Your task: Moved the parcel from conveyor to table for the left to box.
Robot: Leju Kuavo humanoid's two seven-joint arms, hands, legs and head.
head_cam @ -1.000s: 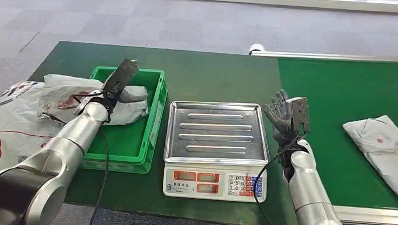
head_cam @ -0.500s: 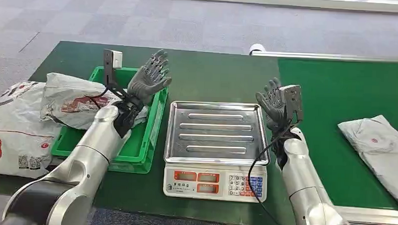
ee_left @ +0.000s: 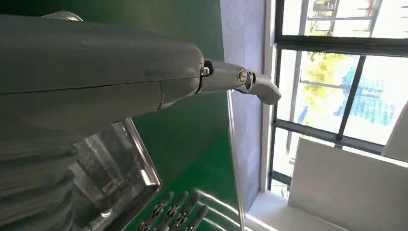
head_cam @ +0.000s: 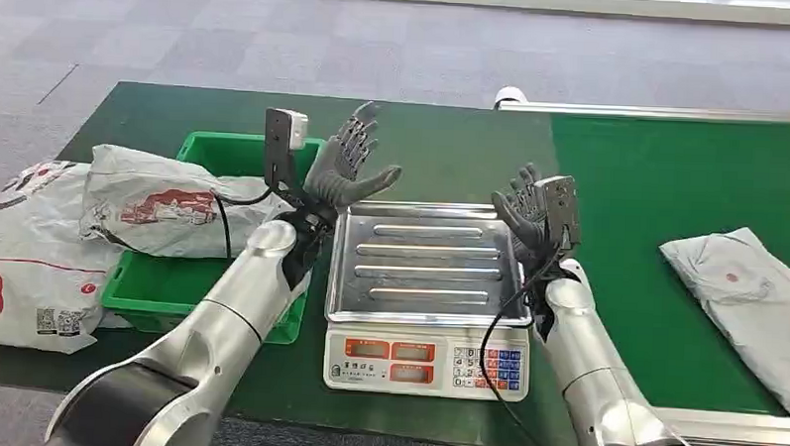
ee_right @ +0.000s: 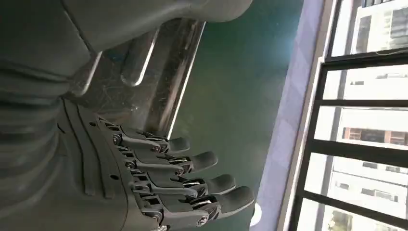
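I see the parcel (head_cam: pixel 740 300) lying on the conveyor (head_cam: pixel 671 163), well right of the scale (head_cam: pixel 429 274). Both my left hand (head_cam: pixel 348 167) and right hand (head_cam: pixel 530 213) hover empty, fingers apart; reaching across, I risk clipping the scale.

**Both hands raised, fingers spread, nothing held**

I see my left arm reaching forward and up from the lower left, silver forearm angled inward. The left hand (head_cam: pixel 348 167) is lifted with its palm turned up and inward, fingers (head_cam: pixel 357 132) fanned apart, thumb sticking out to the side. My right arm rises from the lower right, wrist bent upright. The right hand (head_cam: pixel 523 210) stands vertical, fingers (ee_right: pixel 192 161) extended side by side, slightly apart, empty.
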